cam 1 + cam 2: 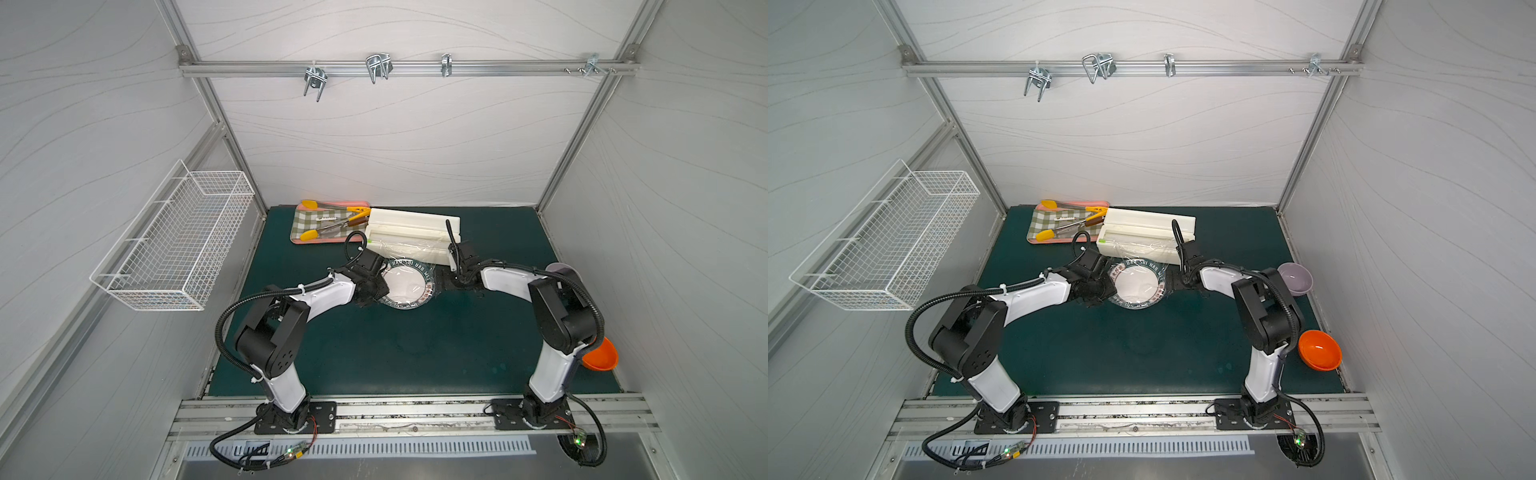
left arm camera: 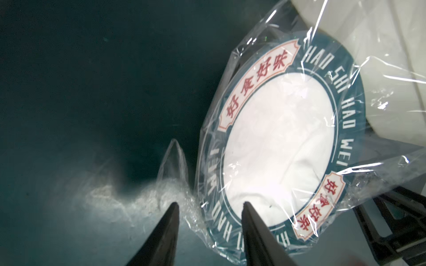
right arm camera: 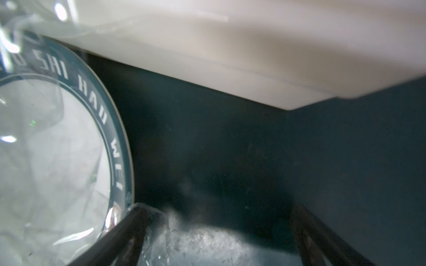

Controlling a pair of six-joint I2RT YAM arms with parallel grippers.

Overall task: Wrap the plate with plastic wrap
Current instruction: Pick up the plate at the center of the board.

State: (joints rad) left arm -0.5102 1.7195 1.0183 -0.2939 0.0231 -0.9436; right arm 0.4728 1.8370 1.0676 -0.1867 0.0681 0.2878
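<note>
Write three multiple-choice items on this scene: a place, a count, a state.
1. Where is the plate? A in the wire basket; B on the mat between left gripper and right gripper; C on the checked tray.
2. How many bowls? A one; B two; C four.
3. Right gripper's jaws? A wide apart; B shut on a bowl; C shut on tongs.
B: both top views show it between the grippers. B: purple bowl, orange bowl. A: right wrist view shows the gap.

Crinkly plastic wrap (image 2: 373, 76) over flat plate (image 2: 279, 147)
</note>
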